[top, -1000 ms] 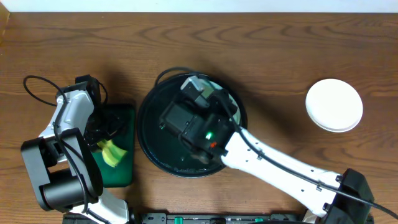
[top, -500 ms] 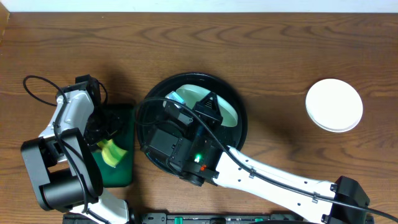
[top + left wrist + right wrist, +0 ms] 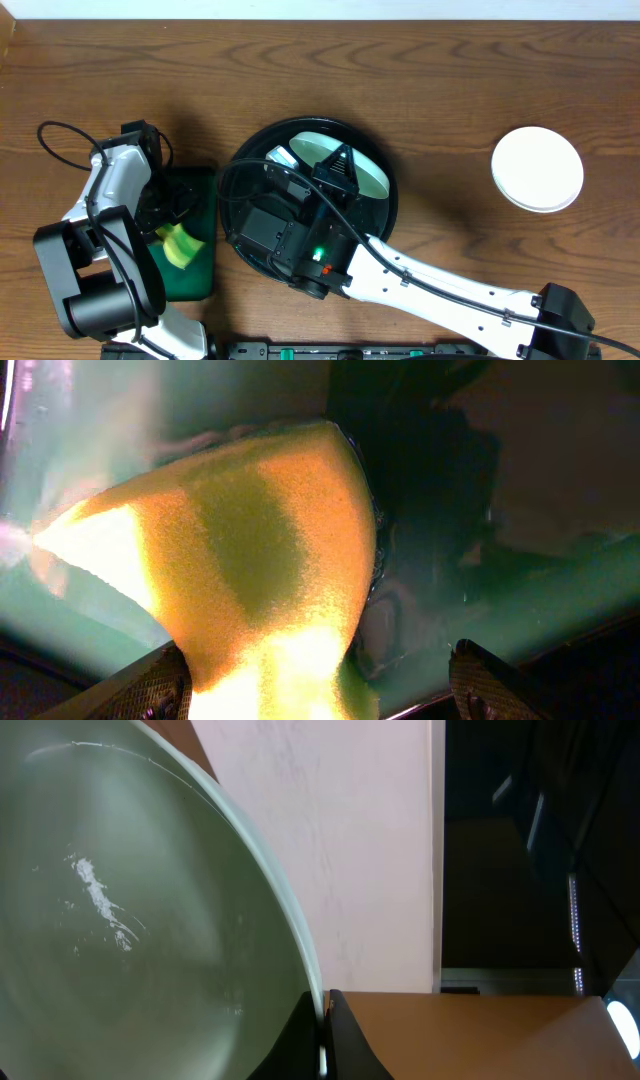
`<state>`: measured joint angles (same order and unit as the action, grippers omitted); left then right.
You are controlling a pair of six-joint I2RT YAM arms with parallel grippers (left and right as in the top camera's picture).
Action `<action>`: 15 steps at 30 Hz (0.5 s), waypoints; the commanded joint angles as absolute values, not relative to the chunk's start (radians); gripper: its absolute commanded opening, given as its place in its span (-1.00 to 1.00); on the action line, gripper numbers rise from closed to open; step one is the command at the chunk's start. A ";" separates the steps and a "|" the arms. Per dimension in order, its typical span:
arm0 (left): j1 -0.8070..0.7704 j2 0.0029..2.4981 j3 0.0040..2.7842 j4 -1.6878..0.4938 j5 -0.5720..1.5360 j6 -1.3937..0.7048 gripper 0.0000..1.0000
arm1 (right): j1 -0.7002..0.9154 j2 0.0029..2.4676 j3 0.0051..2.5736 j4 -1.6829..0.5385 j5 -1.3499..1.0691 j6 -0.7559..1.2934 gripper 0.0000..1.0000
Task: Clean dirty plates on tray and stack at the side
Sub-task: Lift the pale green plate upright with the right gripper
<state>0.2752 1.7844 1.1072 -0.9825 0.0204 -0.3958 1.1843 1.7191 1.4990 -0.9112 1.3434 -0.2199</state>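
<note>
A pale mint plate (image 3: 345, 162) is held tilted above the round black tray (image 3: 240, 190); in the right wrist view it (image 3: 130, 920) fills the left side, with faint whitish streaks. My right gripper (image 3: 322, 1030) is shut on its rim. A white plate (image 3: 537, 168) lies on the table at the far right. My left gripper (image 3: 320, 685) hangs open over a yellow sponge (image 3: 250, 560) that lies between its fingers; the same sponge shows in the overhead view (image 3: 180, 245). A third plate is not in view.
A small rectangular green tray (image 3: 190, 235) with the sponge on it stands left of the black tray. The left arm (image 3: 105, 200) stands over it. The right arm (image 3: 430, 275) reaches in from the bottom right. A wall runs along the table's far edge.
My right gripper has risen a little and tipped the mint plate up by its rim. The left arm has not moved.
</note>
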 commanded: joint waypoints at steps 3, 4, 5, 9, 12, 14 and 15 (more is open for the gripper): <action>0.281 1.793 1.103 -0.982 0.019 -0.405 0.63 | 1.193 1.694 1.526 -0.908 1.387 -0.226 -0.98; 0.281 1.793 1.103 -0.982 0.019 -0.405 0.63 | 1.193 1.694 1.526 -0.908 1.387 -0.226 -0.98; 0.281 1.793 1.103 -0.982 0.019 -0.405 0.63 | 1.193 1.694 1.526 -0.908 1.387 -0.226 -0.98; 0.281 1.793 1.103 -0.983 0.019 -0.405 0.63 | 1.193 1.694 1.526 -0.908 1.387 -0.226 -0.98; 0.281 1.793 1.103 -0.983 0.019 -0.405 0.64 | 1.193 1.694 1.526 -0.908 1.387 -0.226 -0.98; 0.281 1.793 1.103 -0.983 0.019 -0.405 0.63 | 1.198 1.694 1.526 -0.907 1.385 -0.225 -0.98; 0.281 1.793 1.103 -0.982 0.019 -0.405 0.63 | 1.199 1.694 1.526 -0.906 1.375 -0.224 -0.98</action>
